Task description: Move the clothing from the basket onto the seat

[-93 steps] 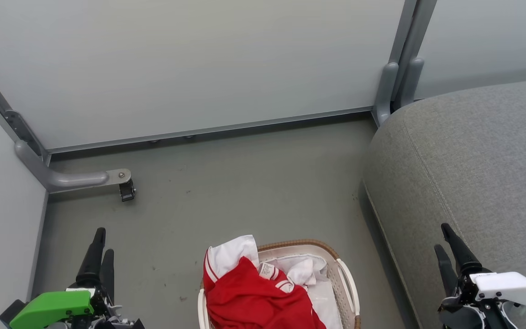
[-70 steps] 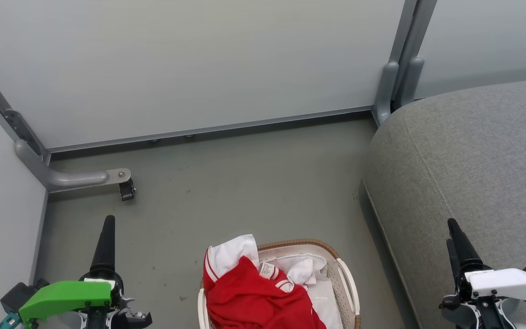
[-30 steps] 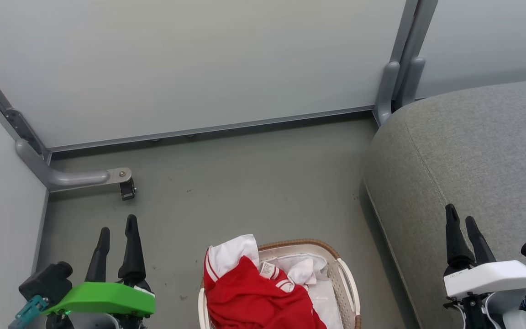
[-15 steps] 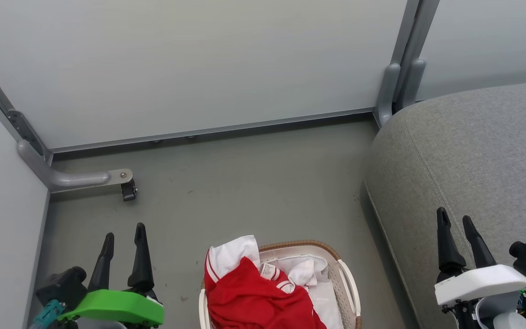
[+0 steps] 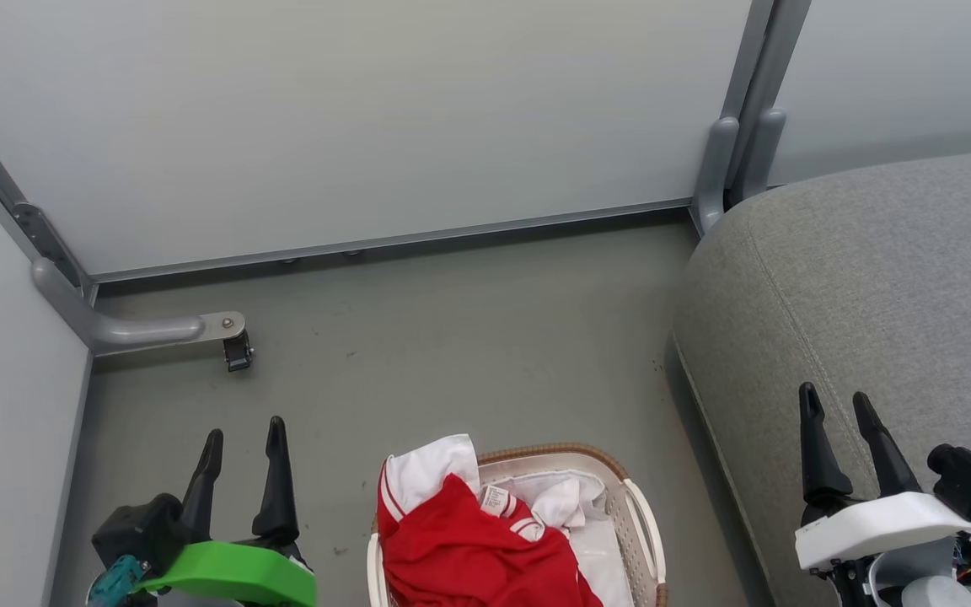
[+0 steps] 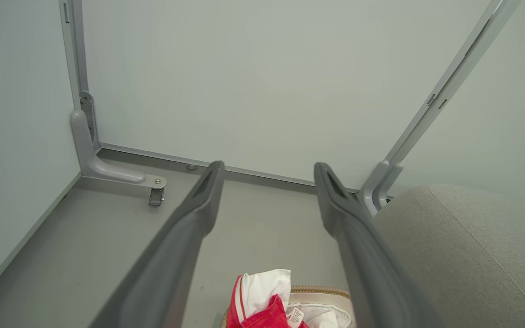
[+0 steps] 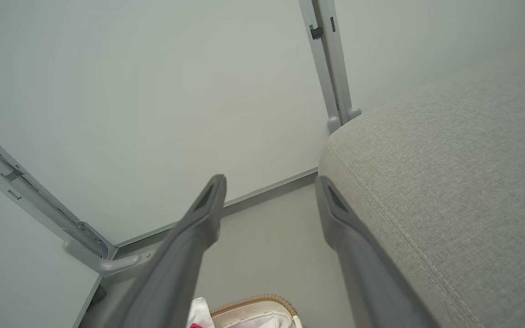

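Red clothing fills basket, untouched | left gripper, right gripper splayed wide, empty | step: approach | next: reach down, pinch fabric.

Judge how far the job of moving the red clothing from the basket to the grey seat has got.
Done: nothing; the red-and-white fabric clothing lies in the small oval cream plastic basket, none shows on the large grey upholstered seat. In hand: nothing; the left gripper and right gripper stand open, clear of the basket. Left: lifting all garments across.
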Controlling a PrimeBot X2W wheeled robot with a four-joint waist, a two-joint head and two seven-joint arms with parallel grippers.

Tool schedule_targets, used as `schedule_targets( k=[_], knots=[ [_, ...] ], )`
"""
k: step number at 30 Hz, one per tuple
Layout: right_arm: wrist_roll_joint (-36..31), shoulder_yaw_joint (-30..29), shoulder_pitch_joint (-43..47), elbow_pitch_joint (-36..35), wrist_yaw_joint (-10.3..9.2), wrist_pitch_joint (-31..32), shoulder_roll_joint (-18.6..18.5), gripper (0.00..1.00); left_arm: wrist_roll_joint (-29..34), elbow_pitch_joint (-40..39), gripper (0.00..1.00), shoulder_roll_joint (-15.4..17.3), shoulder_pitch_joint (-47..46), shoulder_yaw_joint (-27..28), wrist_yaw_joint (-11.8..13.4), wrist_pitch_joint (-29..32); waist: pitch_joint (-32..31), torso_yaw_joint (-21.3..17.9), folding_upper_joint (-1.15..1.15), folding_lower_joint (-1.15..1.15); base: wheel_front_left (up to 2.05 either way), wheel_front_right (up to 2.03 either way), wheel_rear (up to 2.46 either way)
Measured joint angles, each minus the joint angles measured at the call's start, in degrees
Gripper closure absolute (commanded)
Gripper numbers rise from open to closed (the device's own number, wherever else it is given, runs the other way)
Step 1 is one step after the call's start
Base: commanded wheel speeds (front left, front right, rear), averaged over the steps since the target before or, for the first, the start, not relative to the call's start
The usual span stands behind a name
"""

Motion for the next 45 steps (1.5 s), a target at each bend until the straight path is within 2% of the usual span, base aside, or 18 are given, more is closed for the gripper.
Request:
schedule_targets(
  k=[33, 45],
  knots=[
    [-14.07, 0.36, 0.66, -0.94, 0.01, -3.64, -0.2, 0.0, 10.23, 3.5, 0.0, 0.19, 0.32, -2.3, 0.24, -3.71, -0.24, 0.85, 0.0, 0.0, 0.0, 0.0, 0.0],
    [-14.37, 0.42, 0.87, -0.49, 0.01, -3.65, -0.21, 0.0, 10.06, 4.5, 0.0, 0.2, 0.4, -2.14, 0.47, -3.77, -0.13, 1.3, 0.0, 0.0, 0.0, 0.0, 0.0]
  ],
)
